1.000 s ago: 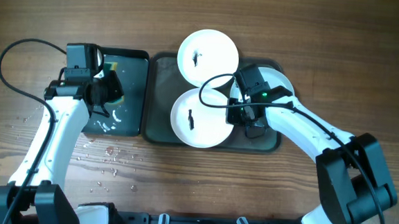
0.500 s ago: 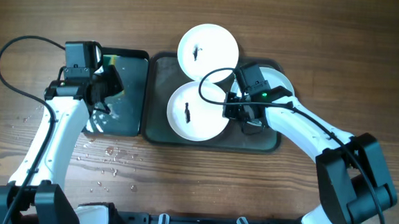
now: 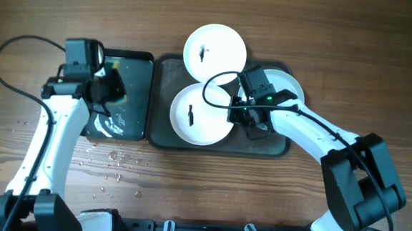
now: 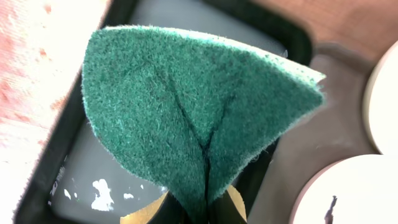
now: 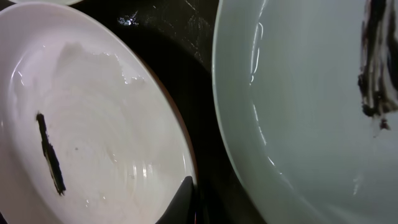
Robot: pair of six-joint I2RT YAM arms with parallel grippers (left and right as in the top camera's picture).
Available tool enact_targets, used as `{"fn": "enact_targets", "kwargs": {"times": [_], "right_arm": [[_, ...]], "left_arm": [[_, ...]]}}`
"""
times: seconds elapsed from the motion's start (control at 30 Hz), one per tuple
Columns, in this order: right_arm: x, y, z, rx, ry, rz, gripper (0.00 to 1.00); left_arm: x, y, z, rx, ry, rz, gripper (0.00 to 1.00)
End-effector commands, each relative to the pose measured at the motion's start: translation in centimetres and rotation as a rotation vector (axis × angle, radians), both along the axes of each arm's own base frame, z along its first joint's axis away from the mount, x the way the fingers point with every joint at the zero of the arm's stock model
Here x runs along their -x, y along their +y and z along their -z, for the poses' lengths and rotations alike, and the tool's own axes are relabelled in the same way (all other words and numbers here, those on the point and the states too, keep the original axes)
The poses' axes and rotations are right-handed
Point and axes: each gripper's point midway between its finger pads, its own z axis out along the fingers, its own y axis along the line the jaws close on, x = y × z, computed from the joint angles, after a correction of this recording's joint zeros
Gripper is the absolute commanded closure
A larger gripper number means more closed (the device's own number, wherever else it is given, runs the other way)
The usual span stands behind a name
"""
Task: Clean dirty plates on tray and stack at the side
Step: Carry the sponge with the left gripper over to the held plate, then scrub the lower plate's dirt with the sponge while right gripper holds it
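— Where do the plates sit with respect to the tray (image 3: 167,74)?

— All three are at it. The far plate (image 3: 215,54) lies across the tray's far rim, partly out over the table (image 3: 340,30). The middle plate (image 3: 199,115) lies inside the tray, toward its near rim. The right plate (image 3: 291,83) is at the tray's right end, mostly hidden under the right arm.

— Are they marked?

— Yes. The far plate and the middle plate each show a small dark streak near the centre. The right wrist view shows a dark smear on the right plate (image 5: 311,93) too, with wet tray floor between it and the middle plate (image 5: 93,137).

— What is the right gripper (image 3: 240,116) doing?

— It is over the tray's right half, jaws pressed together on the right-hand rim of the middle plate. One dark fingertip (image 5: 185,198) shows at that rim.

— And the left gripper (image 3: 113,90)?

— It is left of the tray, above the black tray (image 3: 138,68), which stands just beside the tray's left rim. It pinches a green sponge (image 4: 193,124), which folds upward from the grip.

— Anything else?

— The black tray holds a film of water, and droplets (image 3: 109,168) are scattered on the table nearer than the tray's left corner.
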Motion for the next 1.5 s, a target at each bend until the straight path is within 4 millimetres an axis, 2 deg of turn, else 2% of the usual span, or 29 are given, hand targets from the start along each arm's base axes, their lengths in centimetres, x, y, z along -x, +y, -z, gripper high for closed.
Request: {"fn": "enact_targets", "kwargs": {"times": [0.0,0.1,0.17,0.3,0.37,0.43,0.73,0.97,1.1,1.33,1.47], "right_arm": [[0.6,0.3,0.8,-0.006,0.033,0.000,0.96],[0.6,0.3,0.8,-0.002,0.026,-0.020,0.96],[0.6,0.3,0.8,-0.002,0.026,-0.020,0.96],[0.8,0.9,0.7,-0.025,0.024,-0.061,0.96],[0.8,0.9,0.6,-0.025,0.022,-0.067,0.96],[0.7,0.9,0.6,-0.024,0.016,-0.077,0.96],[0.6,0.9,0.6,-0.019,0.010,-0.078,0.96],[0.6,0.7,0.7,-0.011,0.007,-0.076,0.96],[0.6,0.7,0.7,-0.011,0.007,-0.076,0.96],[0.6,0.7,0.7,-0.011,0.008,-0.076,0.96],[0.6,0.7,0.7,-0.011,0.008,-0.075,0.96]], "left_arm": [[-1.5,0.4,-3.6,-0.020,-0.056,-0.007,0.96],[-1.7,0.4,-4.2,-0.031,-0.026,0.017,0.96],[-2.0,0.1,-4.0,-0.013,-0.009,0.026,0.96],[-2.4,-3.1,-3.2,0.136,0.000,0.113,0.96],[-2.3,-4.0,-3.0,0.154,0.009,0.136,0.96],[-2.1,-5.8,-2.5,0.169,0.032,0.154,0.96],[-1.1,-14.6,2.0,0.210,0.162,0.259,0.96],[0.9,-18.6,5.4,0.189,0.271,0.336,0.96],[1.6,-19.6,7.2,0.165,0.322,0.339,0.96],[2.4,-19.6,8.1,0.157,0.362,0.322,0.96],[3.1,-19.8,9.3,0.146,0.365,0.333,0.96]]}}
